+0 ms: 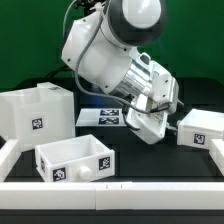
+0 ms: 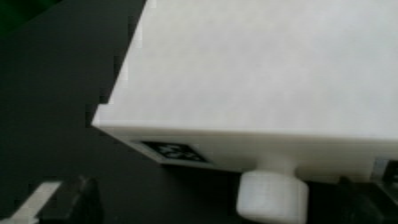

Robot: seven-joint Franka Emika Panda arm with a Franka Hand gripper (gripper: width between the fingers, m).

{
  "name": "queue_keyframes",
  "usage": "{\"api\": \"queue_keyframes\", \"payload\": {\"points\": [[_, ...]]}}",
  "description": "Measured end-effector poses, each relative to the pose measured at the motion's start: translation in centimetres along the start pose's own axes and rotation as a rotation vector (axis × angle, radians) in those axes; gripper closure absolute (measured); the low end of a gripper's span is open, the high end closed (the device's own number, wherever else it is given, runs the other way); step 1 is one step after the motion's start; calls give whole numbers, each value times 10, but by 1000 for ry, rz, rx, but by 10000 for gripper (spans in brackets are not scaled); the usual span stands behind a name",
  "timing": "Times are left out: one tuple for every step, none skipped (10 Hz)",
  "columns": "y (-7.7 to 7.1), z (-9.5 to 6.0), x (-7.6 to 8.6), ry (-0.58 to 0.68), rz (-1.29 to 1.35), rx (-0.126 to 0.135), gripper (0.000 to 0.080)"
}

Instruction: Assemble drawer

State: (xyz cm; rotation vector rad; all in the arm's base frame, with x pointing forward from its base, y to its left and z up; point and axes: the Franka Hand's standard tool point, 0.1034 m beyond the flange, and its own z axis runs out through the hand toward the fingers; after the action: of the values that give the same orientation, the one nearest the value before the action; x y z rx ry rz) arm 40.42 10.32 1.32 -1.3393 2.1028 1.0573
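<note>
**Drawer parts loose; gripper empty**

Gripper (image 1: 148,127) fully open, nothing held. It hangs over the tabletop (image 1: 150,165) between the marker board (image 1: 100,117) and the right tray (image 1: 203,130) (exterior view's right). Housing (image 1: 35,112) sits at exterior view's left, front tray (image 1: 75,160) nearest the camera. All three stand apart, no tray inserted.

Wrist view: a white tray face (image 2: 267,70) w/ tag (image 2: 178,152) and knob (image 2: 267,192) close under the gripper. Prob. the right tray, not certain.

Assessment: hollow rigid plastic, likely light. Smooth walls, so may slip or twist in the jaws. Rec. hold across one thin side wall, near mid-length. Avoid the knob: small, round, poor purchase.
</note>
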Motion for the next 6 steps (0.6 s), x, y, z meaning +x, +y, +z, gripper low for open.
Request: {"api": "queue_keyframes", "payload": {"points": [[1,1,0,8,41,-6,151],[3,3,-3,24,82,-22,151],[4,6,-7,37,123,-35,151],[4,9,-11,55,167,-46,151],[2,10,-14,72,189,-44,151],[2,11,-15,80,186,-38,151]]}}
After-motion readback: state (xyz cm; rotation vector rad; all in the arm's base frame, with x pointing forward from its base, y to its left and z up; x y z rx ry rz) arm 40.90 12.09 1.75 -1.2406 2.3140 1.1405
